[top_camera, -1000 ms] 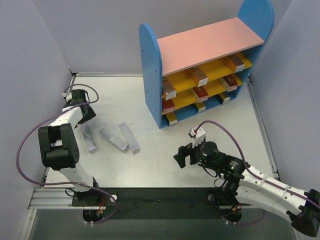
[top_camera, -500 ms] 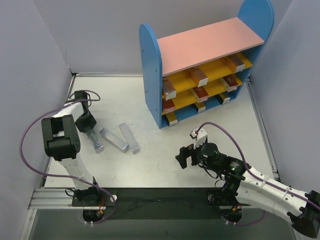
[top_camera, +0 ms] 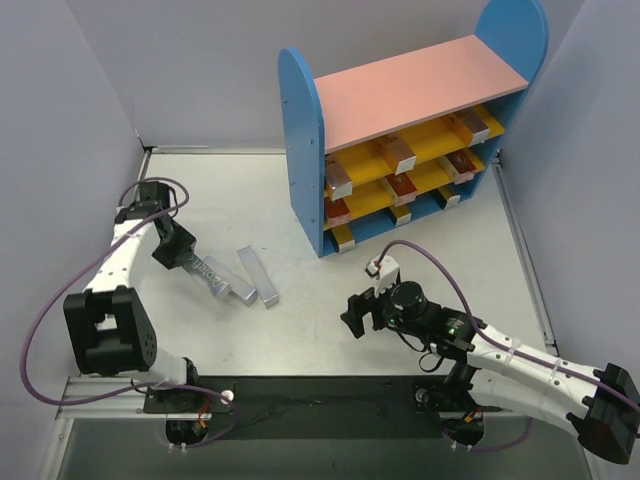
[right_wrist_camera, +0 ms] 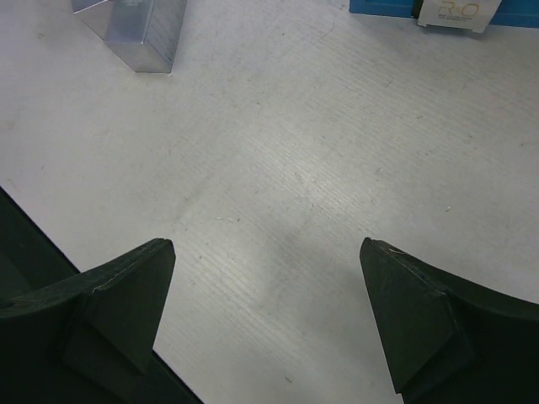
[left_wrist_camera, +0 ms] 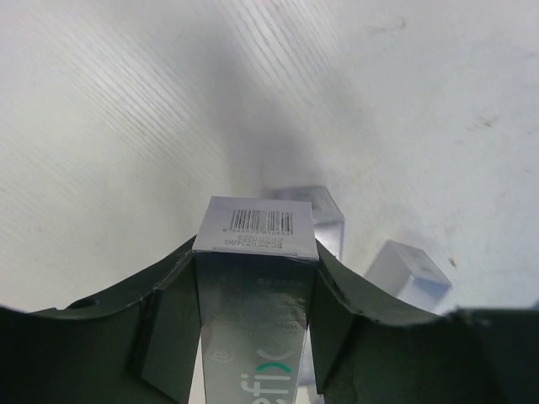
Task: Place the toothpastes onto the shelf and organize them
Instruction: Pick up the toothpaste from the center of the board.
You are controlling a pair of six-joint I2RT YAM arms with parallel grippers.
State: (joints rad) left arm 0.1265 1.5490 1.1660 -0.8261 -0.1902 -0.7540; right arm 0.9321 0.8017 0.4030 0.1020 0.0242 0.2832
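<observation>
My left gripper point(top_camera: 178, 250) point(left_wrist_camera: 254, 257) is shut on a silver-grey toothpaste box point(top_camera: 207, 272) point(left_wrist_camera: 257, 286), which sits between both fingers with its barcode end facing my wrist camera. Two more silver toothpastes point(top_camera: 257, 276) point(left_wrist_camera: 409, 273) lie on the table just beyond it, one point(top_camera: 240, 292) point(left_wrist_camera: 327, 222) right by the held box's tip. The shelf point(top_camera: 400, 95) stands at the back right with several silver and red boxes point(top_camera: 398, 153) on its yellow boards and blue base. My right gripper point(top_camera: 352, 315) point(right_wrist_camera: 265, 290) hovers open over bare table in front of the shelf, holding nothing.
Grey walls close in on the left, right and back. The right wrist view shows the silver box ends point(right_wrist_camera: 143, 25) at top left and the shelf's blue base point(right_wrist_camera: 379, 7) with a box end point(right_wrist_camera: 459, 12) at top right. A black strip runs along the near edge.
My left gripper has closed on the leftmost silver box and swung it right, toward the other two. The right arm has shifted slightly left, still open.
</observation>
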